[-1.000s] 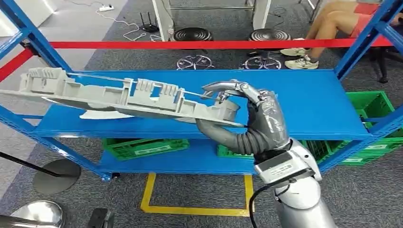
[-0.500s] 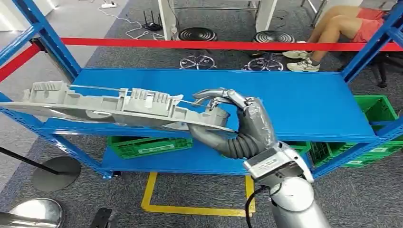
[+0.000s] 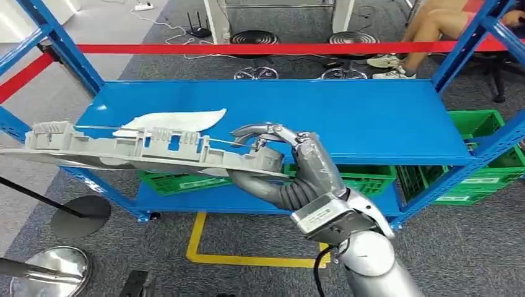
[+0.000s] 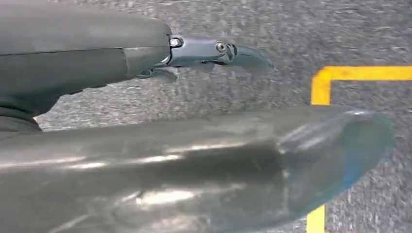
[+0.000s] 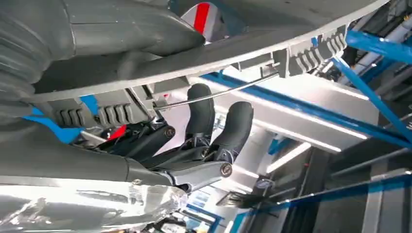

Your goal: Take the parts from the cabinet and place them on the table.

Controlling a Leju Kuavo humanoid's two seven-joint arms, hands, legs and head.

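The right hand (image 3: 291, 170) reaches forward from a silver arm bent at the wrist, its thumb under and its fingers (image 3: 257, 131) curled over the near end of a long grey ribbed plastic part (image 3: 136, 148). That part is held level in the air in front of the blue metal shelf (image 3: 347, 117) of the cabinet, stretching away to the left. A second, white curved part (image 3: 176, 119) lies on the same shelf behind it. Green plastic crates (image 3: 489, 136) sit on lower shelves. In the left wrist view the left hand (image 4: 194, 165) hangs over grey carpet beside yellow floor tape (image 4: 323, 87); whether its fingers are curled or spread I cannot tell
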